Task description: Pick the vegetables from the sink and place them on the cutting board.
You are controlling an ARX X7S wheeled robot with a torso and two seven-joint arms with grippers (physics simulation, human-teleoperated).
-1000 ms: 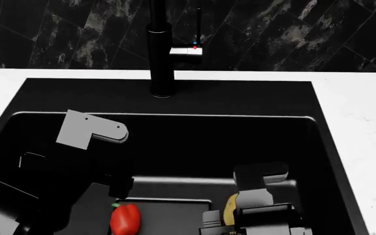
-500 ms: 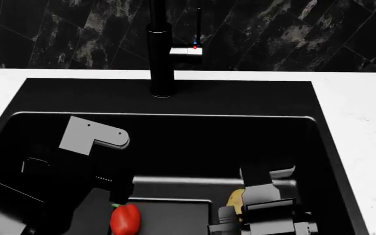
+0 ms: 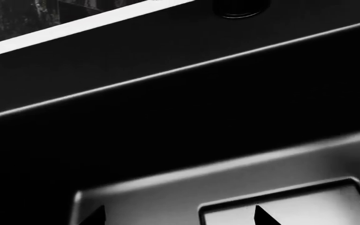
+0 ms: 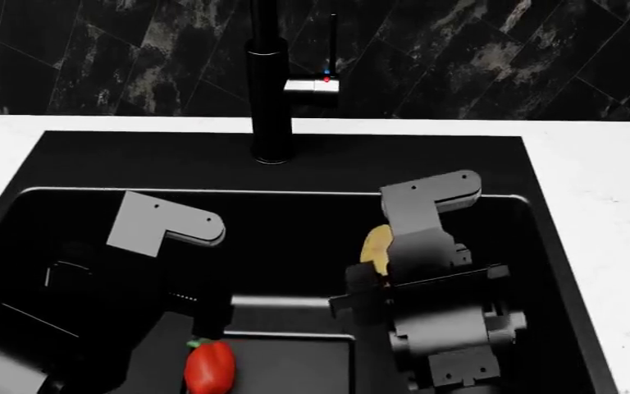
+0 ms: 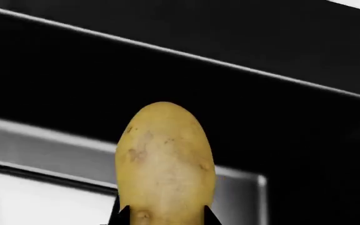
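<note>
The right gripper [image 5: 164,218] was closed on the potato [image 5: 165,164], with its dark fingertips pressed against the two flanks of the potato's near end. In the head view the potato [image 4: 377,250] projected beyond the gripper toward the sink's far wall, clear of the basin floor. The potato appeared rigid and moderately heavy, with a matte, speckled skin that should offer fair friction. Its rounded, tapering form meant a grip at one end could let it pivot or slide out; a hold across the widest part of the body would be judged more secure.

The left gripper [image 3: 180,216] pointed at the sink [image 4: 534,246] floor, with only two dark fingertip points showing, set apart, and nothing between them; it was open. The red bell pepper [image 4: 209,366] lay on the floor close beside this gripper. Its glossy skin looked slippery, and its body was probably light and hollow, so it would tolerate only modest squeeze. The suitable hold was judged to be across the body's broad middle, not the green stem.

The cutting board was visible on the sink floor in the head view.
</note>
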